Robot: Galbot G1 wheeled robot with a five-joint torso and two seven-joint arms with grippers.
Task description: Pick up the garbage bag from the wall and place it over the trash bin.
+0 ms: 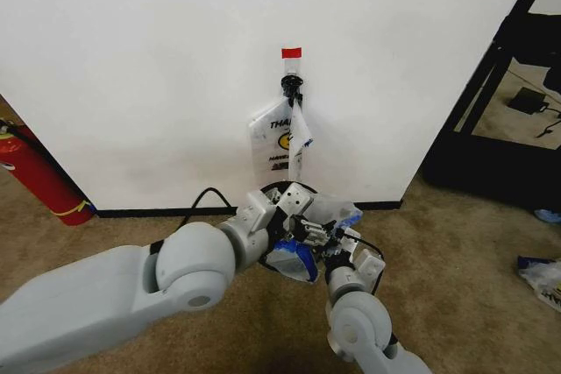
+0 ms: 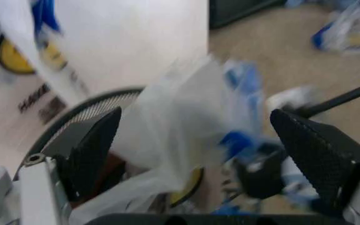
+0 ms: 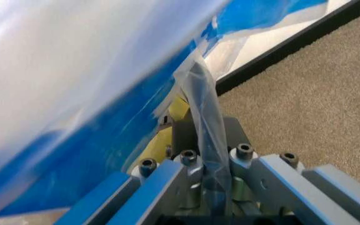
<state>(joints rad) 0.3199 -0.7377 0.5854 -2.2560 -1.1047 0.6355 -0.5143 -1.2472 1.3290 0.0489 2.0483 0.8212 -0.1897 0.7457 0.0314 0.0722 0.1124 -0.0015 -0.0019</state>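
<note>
While both arms are working low at the trash bin (image 1: 279, 188), which is standing on the carpet just in front of the wall (image 1: 158, 59), a fire extinguisher (image 1: 35, 172) is leaning well to the left of the bin; the left gripper (image 1: 298, 208) is hovering right over the bin's rim with its jaws spread wide, film billowing between them but not being pinched; the garbage bag (image 1: 307, 238) being worked is spreading across the bin's opening and its right side, its blue handle showing, and it is already lying over part of the rim; another printed bag (image 1: 282, 139) is hanging on the hook (image 1: 291, 87) directly above the bin, under a red tape strip (image 1: 291, 52); the right gripper (image 1: 337, 243) is sitting just right of and in front of the bin, its jaws pressing together on a twisted strand of the bag's film, as the right wrist view is showing (image 3: 208, 154).

As I judge it, the risk is lying in that single hold: the thin strand could be slipping or tearing if the right arm is pulling hard; with the left jaws not gripping, the mouth may be collapsing rather than opening over the rim; the light bin could also be tipping if the film is snagging its edge.
</note>
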